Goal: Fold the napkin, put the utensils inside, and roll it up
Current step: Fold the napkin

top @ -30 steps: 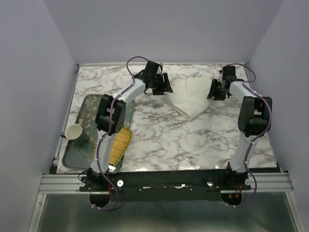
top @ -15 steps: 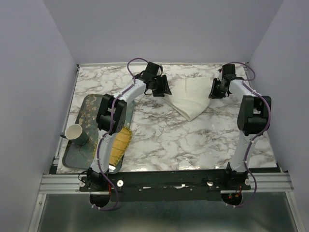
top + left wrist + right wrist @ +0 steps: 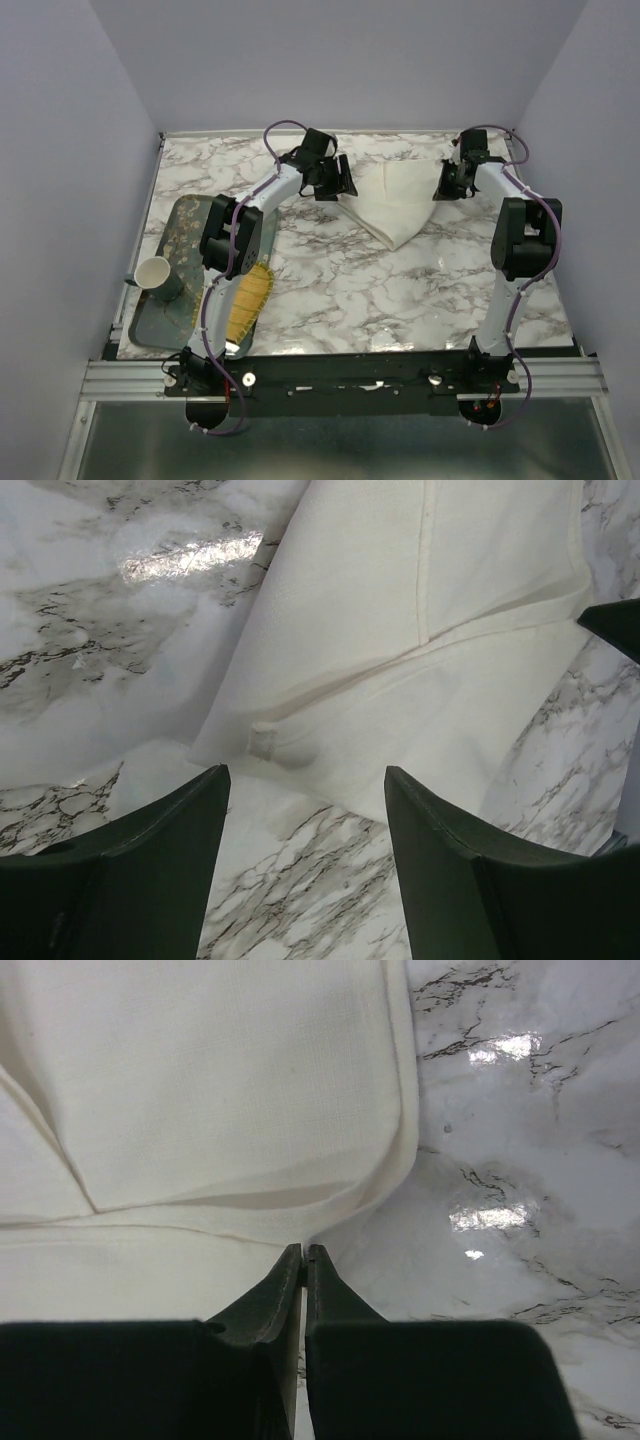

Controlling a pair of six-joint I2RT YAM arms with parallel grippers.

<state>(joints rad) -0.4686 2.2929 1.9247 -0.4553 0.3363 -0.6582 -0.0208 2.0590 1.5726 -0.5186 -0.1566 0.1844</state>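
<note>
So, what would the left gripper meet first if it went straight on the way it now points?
Most likely the napkin: its folded corner lies right ahead of the left gripper, whose jaws stand open. The marble table is just beneath, though the gripper's height above it is unclear.

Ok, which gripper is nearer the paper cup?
Left. The left gripper is at the napkin's left edge, behind and right of the cup; the right gripper is at its right edge, farther off.

In the right wrist view the napkin [image 3: 200,1080] runs off the top and left edges, and whether the right gripper [image 3: 303,1251] pinches its hem is unclear. Lower left of the top view, the left arm [image 3: 232,238] covers part of the tray [image 3: 158,322].
</note>
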